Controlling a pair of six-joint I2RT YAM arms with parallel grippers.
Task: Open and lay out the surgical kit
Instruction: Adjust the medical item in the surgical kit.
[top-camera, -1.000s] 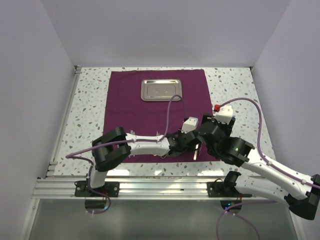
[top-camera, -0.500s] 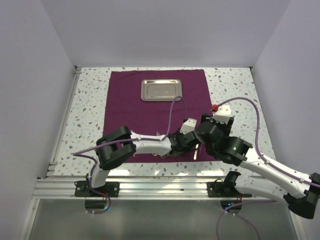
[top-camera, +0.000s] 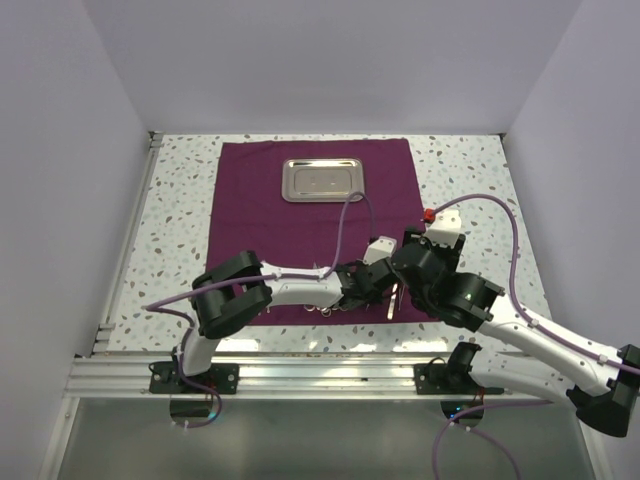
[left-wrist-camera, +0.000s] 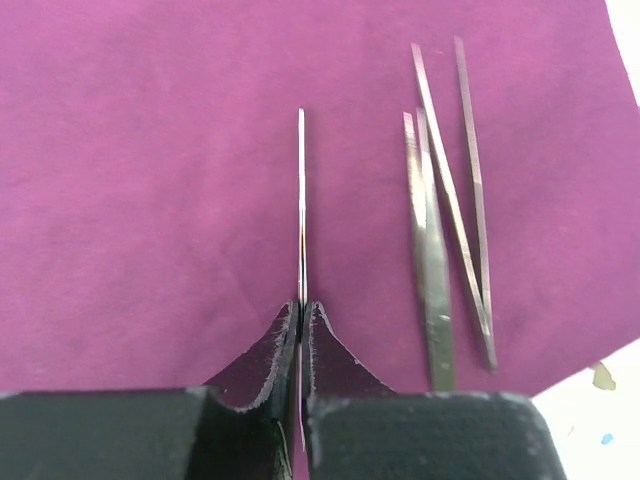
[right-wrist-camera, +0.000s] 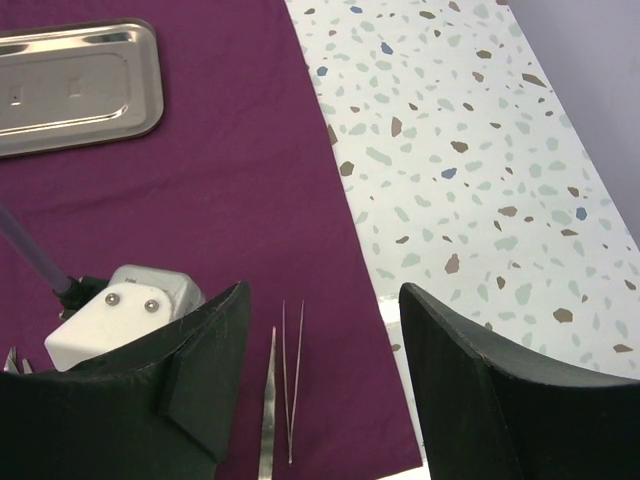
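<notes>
- One container: the steel tray (top-camera: 322, 180) sits at 12 o'clock on the purple cloth (top-camera: 260, 220). I see only its bare shiny floor.
- My left gripper (left-wrist-camera: 301, 318) is pinched tight on a thin silver instrument (left-wrist-camera: 301, 200). It's edge-on, so I can't tell the type.
- The tweezers (left-wrist-camera: 455, 190) and a flat forceps (left-wrist-camera: 428, 290) lie on the cloth at 3 o'clock of it.
- My right gripper (right-wrist-camera: 322, 330) is spread wide above those two, at the cloth's 5 o'clock corner.
- In the top view the arms mostly cover the instruments. The held piece's near end is hidden between the fingers.

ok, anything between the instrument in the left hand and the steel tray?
Nothing visible. Left hand is shut on the thin instrument; only bare cloth lies toward the tray. Tweezers sit off to the side.
</notes>
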